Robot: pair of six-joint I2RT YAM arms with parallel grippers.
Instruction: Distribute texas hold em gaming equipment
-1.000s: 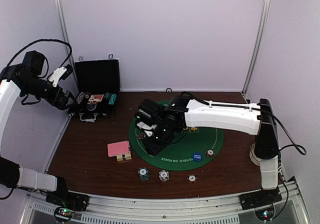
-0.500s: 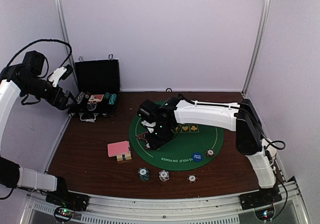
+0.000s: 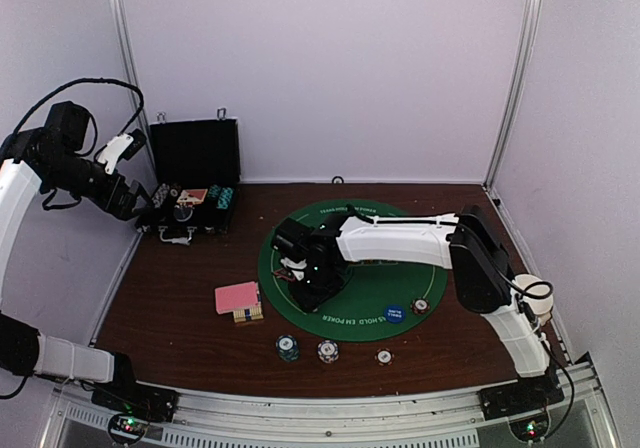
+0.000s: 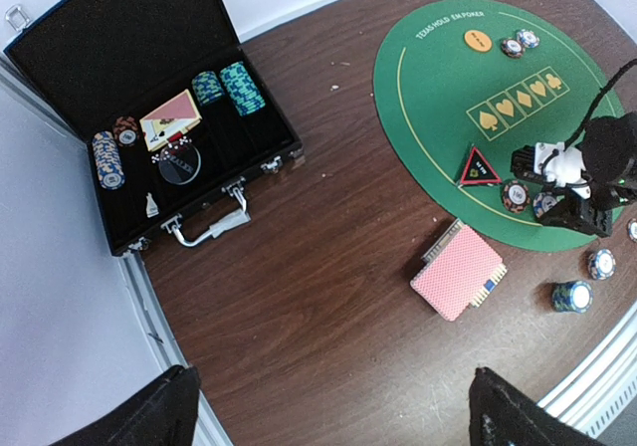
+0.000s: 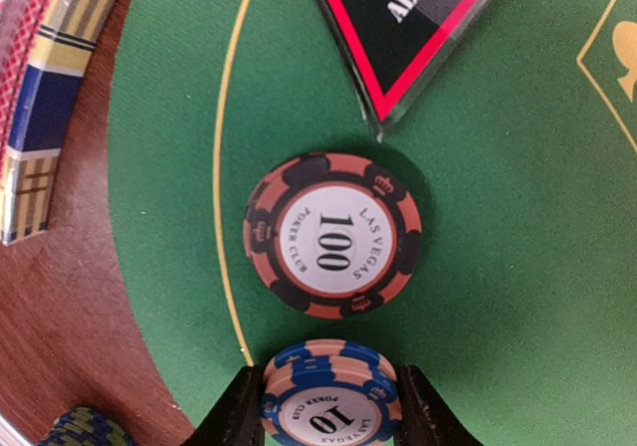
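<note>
My right gripper (image 5: 328,416) is shut on a short stack of blue-and-pink "10" chips (image 5: 328,391), low over the left edge of the green mat (image 5: 518,267). Just beyond the stack a red-black "100" chip (image 5: 332,235) lies flat, with the red-black triangle marker (image 5: 408,18) past it. The pink-backed card deck (image 3: 238,298) lies on the wood left of the mat. An orange button (image 4: 477,39) and two chips (image 4: 519,45) sit at the mat's far side. My left gripper (image 4: 333,416) hangs open and empty, high above the table's left side.
The open black case (image 3: 190,183) stands at the back left, holding chip stacks (image 4: 239,86) and a card pack (image 4: 169,120). A blue button (image 3: 396,313) and a chip (image 3: 420,306) rest on the mat's near right. Three chip piles (image 3: 328,351) line the near edge.
The right arm has folded in, its elbow swinging leftward, while its gripper stays at the mat's left edge with the chips. The left arm has not moved.
</note>
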